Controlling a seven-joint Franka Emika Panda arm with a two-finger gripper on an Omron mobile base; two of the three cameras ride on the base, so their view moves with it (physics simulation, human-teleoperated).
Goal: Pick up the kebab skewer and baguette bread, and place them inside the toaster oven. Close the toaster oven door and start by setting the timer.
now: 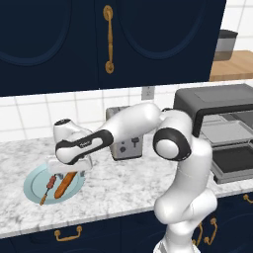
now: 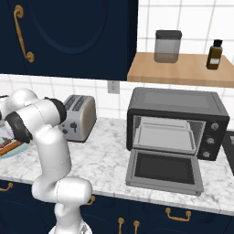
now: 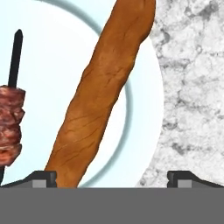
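Gripper: spread apart, poised low above plate on counter.
Baguette bread: lay beside kebab skewer, off-centre between tips.
Advice: centre before descending; toaster oven door hung open.

Orange-brown baguette bread and red-brown kebab skewer on pale blue plate.

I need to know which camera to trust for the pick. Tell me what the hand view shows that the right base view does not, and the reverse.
Hand view alone: a close view of the kebab skewer with its meat chunks, the baguette bread beside it on the pale blue plate, and the gripper open, one tip at the loaf's near end, the other over the marble.

Right base view alone: the toaster oven, the toaster oven door dropped open, the silver toaster, and a jar and bottle on the shelf.

Both: the marble counter and part of the plate with its food.
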